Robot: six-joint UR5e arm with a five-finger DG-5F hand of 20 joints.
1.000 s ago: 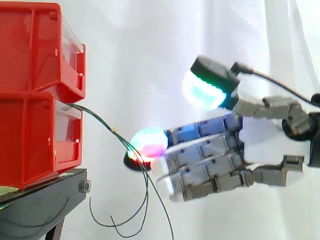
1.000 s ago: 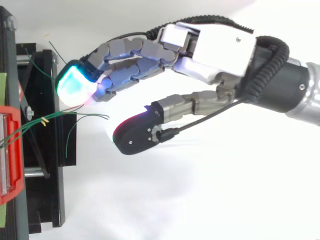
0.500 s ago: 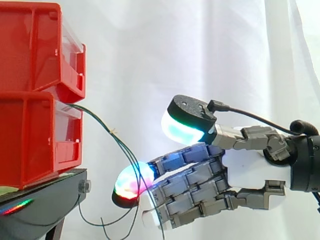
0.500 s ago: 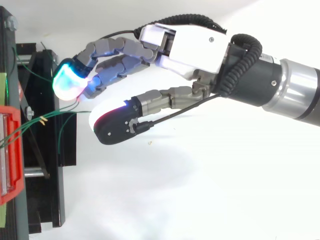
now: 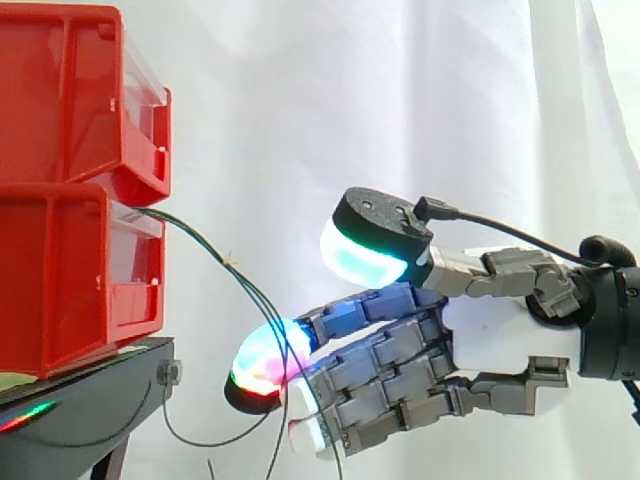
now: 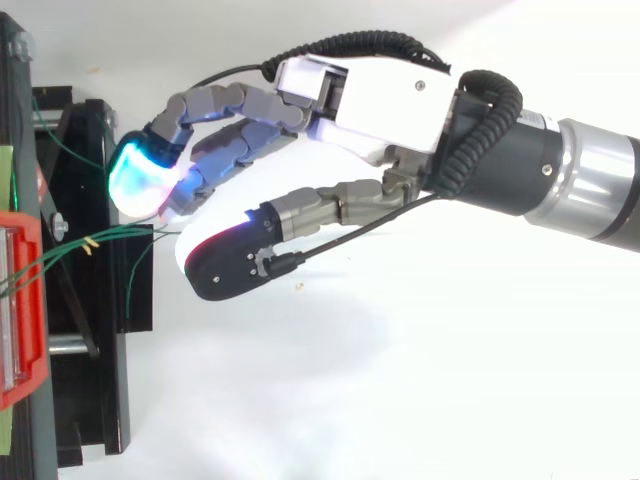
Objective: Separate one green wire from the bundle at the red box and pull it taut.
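Several thin green wires (image 5: 215,250) come out of the lower red box (image 5: 60,290) and droop down to the right, bound by a small yellow tie (image 5: 232,260). From above, the green wires (image 6: 60,250) run from the red box (image 6: 25,300) across the black stand. My hand (image 5: 500,330) reaches in from the right with loosely bent fingers. Its glowing fingertips (image 5: 262,360) sit right at the hanging strands, which cross in front of them. The thumb pad (image 5: 365,255) hovers above, apart from the fingers. Whether any strand is caught between the fingers cannot be told. The hand (image 6: 390,100) points at the stand in the top view.
A second red box (image 5: 70,90) is stacked on the lower one. Both rest on a black stand (image 5: 90,400) whose frame (image 6: 95,300) juts toward the hand. A white curtain hangs behind, and a white surface lies below.
The hand has dropped and moved left toward the boxes, its thumb coming down closer to the fingers. The fingers bent a little more and the wires' lower loops shifted.
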